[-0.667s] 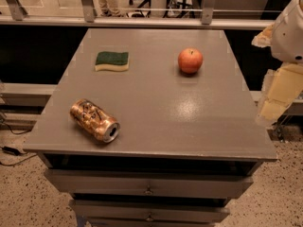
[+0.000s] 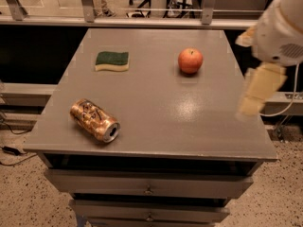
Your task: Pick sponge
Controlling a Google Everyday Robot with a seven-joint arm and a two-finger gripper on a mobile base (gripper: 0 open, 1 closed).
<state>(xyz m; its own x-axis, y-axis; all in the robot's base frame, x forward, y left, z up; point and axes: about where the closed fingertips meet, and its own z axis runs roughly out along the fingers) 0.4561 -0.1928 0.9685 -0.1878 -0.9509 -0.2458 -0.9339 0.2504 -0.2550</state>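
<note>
The sponge (image 2: pixel 112 60), dark green on top over pale yellow foam, lies flat at the back left of the grey table (image 2: pixel 156 126). My gripper (image 2: pixel 251 104) hangs blurred over the table's right edge, pale yellow below a white arm body (image 2: pixel 279 30). It is far right of the sponge and in front and to the right of the apple, touching nothing and holding nothing.
A red apple (image 2: pixel 190 60) sits at the back right of the table. A brown soda can (image 2: pixel 94 120) lies on its side at the front left. A metal railing (image 2: pixel 142 8) runs behind the table. Drawers (image 2: pixel 149 189) sit below the tabletop.
The arm and gripper have moved left, in over the table's right edge. The sponge, apple and can have not moved.
</note>
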